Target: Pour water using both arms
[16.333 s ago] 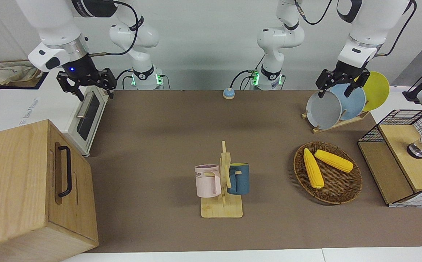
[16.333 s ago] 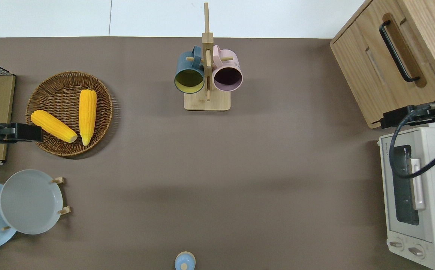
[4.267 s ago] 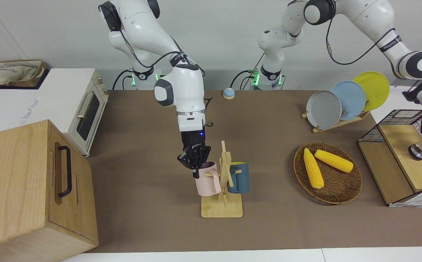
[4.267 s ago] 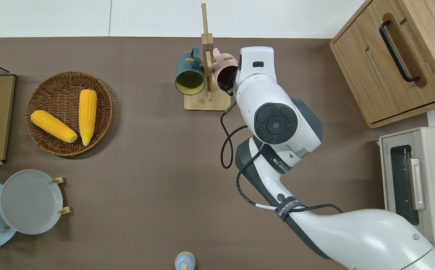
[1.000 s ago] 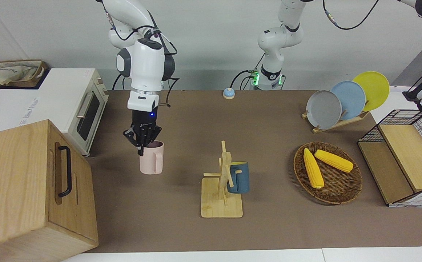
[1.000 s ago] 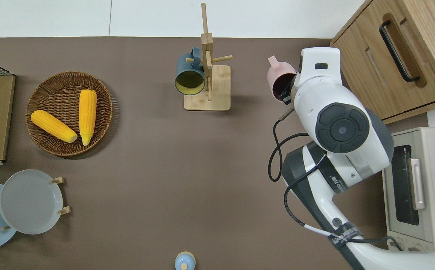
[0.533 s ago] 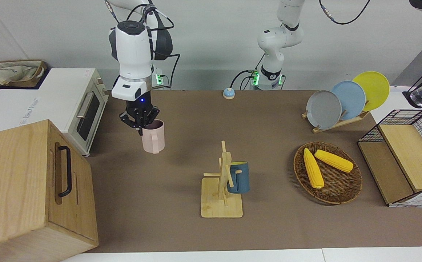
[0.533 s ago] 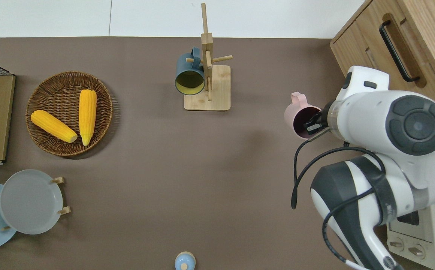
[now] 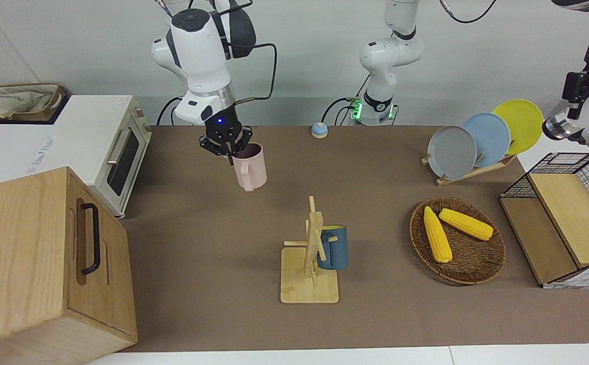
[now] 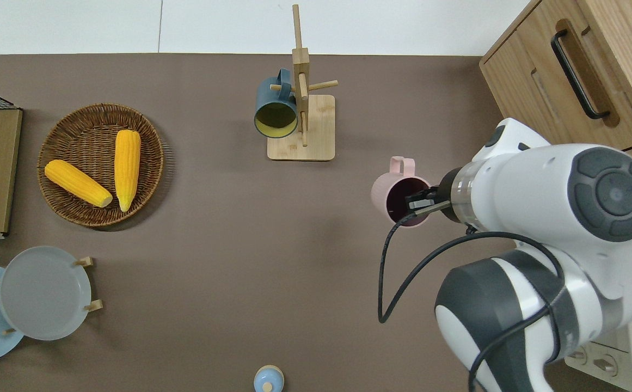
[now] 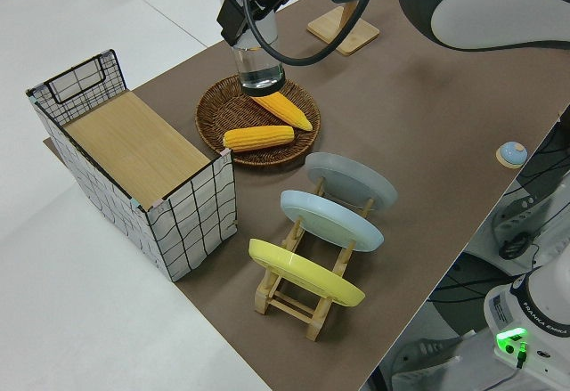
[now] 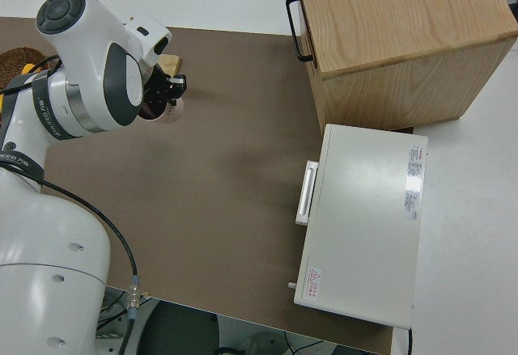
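**Aloft: one pink mug and one white-topped bottle, one per arm**

Now the right gripper [image 9: 227, 148] pinches the rim of the single pink mug [image 9: 250, 166], one finger inside and one outside, and carries it upright in the air over bare brown mat [image 10: 239, 261], between the mug rack [image 10: 301, 128] and the toaster oven [image 9: 106, 147]. Its handle points away from the robots. The left gripper [image 11: 245, 4] is clamped on one white-topped bottle with a clear base [image 11: 258, 57], upright in the air toward the left arm's end of the table; the overhead view does not show it. One blue mug [image 9: 333, 247] hangs on the rack. Two corn cobs [image 10: 127, 169] lie in the one wicker basket [image 10: 68, 122]. Three plates [image 9: 451, 152], grey, blue and yellow, stand in a wooden holder nearer the robots. One wire crate [image 11: 134, 155], one wooden cabinet [image 9: 35, 253] and one small blue bell [image 9: 318, 130] complete the count.
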Controlling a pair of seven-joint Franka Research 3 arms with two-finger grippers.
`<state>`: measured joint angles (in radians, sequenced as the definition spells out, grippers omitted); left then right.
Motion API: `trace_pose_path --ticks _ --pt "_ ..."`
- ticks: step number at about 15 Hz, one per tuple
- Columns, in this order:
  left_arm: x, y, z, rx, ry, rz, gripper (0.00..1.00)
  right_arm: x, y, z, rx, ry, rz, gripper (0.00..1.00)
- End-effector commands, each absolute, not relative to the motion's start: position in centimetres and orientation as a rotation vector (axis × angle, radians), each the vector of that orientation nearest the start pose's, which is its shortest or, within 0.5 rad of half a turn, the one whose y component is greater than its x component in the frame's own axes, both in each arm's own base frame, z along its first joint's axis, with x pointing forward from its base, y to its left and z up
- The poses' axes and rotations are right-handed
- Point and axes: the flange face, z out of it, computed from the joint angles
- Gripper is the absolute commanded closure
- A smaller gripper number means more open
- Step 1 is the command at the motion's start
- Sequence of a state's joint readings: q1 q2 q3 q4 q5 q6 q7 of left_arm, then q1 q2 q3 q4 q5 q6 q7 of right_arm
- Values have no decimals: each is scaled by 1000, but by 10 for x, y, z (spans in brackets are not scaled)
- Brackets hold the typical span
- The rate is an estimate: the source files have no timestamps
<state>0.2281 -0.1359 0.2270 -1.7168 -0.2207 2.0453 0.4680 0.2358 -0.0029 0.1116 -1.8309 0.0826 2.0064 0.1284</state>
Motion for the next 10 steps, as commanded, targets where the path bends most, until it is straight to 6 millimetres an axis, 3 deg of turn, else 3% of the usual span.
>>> trace_pose_path --ticks 1,10 --pt "482 223 677 -3047 -91 -792 1000 530 234 550 -2897 -228 -174 1000" --pt "465 134 648 -3121 -96 -706 1000 489 321 541 -2819 52 -8 1000"
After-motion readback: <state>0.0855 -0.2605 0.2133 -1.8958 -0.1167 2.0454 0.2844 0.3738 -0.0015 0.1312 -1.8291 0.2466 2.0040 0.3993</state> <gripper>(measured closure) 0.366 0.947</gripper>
